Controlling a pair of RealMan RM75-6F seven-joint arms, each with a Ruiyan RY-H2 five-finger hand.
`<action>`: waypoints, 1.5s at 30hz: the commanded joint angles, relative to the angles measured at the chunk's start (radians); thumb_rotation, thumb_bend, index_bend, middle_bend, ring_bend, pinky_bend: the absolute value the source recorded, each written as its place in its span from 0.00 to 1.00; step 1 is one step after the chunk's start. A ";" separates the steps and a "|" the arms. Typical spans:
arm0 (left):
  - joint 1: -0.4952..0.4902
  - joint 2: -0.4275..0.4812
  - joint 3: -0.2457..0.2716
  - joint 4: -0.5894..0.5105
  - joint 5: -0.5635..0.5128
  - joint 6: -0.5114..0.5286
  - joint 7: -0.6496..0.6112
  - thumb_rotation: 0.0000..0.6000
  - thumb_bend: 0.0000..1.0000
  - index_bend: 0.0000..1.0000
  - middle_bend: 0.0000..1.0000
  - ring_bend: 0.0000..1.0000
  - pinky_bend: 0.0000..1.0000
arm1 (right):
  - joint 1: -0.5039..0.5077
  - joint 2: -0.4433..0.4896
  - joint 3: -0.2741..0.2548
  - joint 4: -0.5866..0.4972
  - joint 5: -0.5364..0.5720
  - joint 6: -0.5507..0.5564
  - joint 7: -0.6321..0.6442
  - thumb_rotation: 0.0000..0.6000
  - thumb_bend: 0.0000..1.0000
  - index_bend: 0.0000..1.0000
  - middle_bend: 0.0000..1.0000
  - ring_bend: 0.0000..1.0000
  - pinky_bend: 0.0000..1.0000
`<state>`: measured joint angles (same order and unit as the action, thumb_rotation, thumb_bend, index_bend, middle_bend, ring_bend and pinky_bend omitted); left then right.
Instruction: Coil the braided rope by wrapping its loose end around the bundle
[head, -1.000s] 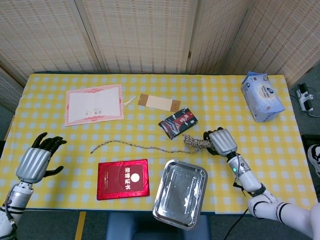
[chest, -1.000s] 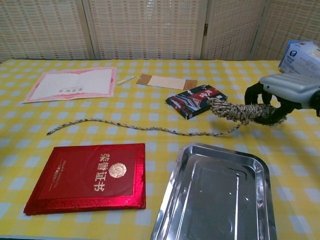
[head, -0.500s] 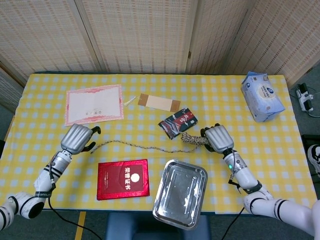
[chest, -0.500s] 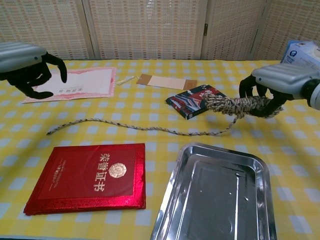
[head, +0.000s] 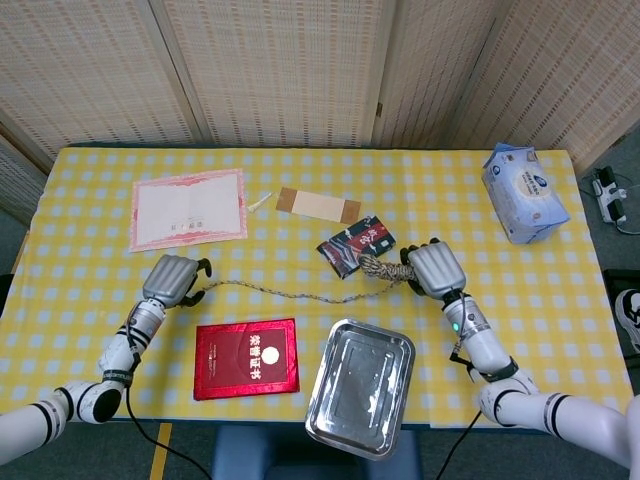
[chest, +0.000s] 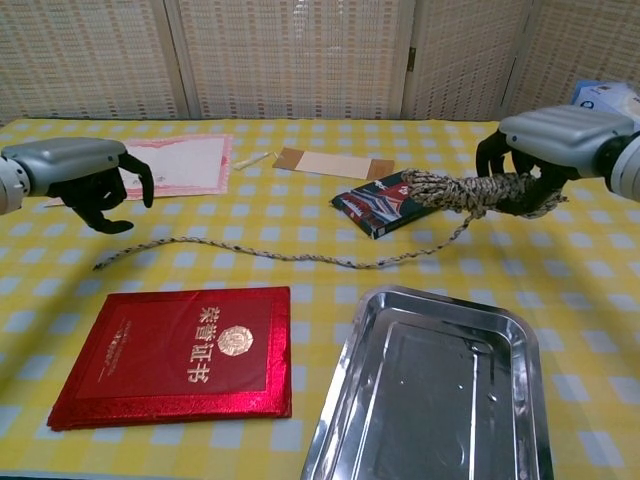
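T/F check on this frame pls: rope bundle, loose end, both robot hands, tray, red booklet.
1. The right robot hand holds the rope bundle off the table. True.
2. The left robot hand already grips the rope's loose end. False: in the chest view it hovers above the end with fingers curled, holding nothing.
3. The rope bundle lies in the metal tray. False: the tray holds nothing; the bundle is in the right robot hand, above the table beyond the tray.
4. The red booklet lies closed, nearer the camera than the rope's tail. True.
5. The tissue pack sits beside the left robot hand. False: it is at the far right edge.
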<state>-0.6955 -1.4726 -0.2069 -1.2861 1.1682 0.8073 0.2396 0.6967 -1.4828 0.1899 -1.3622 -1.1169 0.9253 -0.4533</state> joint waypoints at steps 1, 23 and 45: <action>-0.009 -0.030 0.006 0.021 -0.028 0.003 0.020 1.00 0.37 0.47 0.90 0.83 0.77 | 0.003 -0.001 -0.001 -0.001 0.004 0.000 -0.002 1.00 0.50 0.60 0.58 0.64 0.39; -0.065 -0.180 -0.003 0.216 -0.228 -0.038 0.100 1.00 0.37 0.52 0.91 0.84 0.78 | 0.017 -0.012 -0.019 0.021 0.022 -0.002 0.009 1.00 0.50 0.60 0.58 0.64 0.39; -0.086 -0.206 0.001 0.267 -0.298 -0.079 0.107 1.00 0.44 0.56 0.91 0.84 0.78 | 0.026 -0.028 -0.028 0.053 0.033 -0.011 0.020 1.00 0.50 0.60 0.58 0.64 0.39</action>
<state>-0.7815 -1.6784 -0.2060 -1.0191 0.8703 0.7279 0.3463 0.7231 -1.5105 0.1614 -1.3086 -1.0835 0.9147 -0.4332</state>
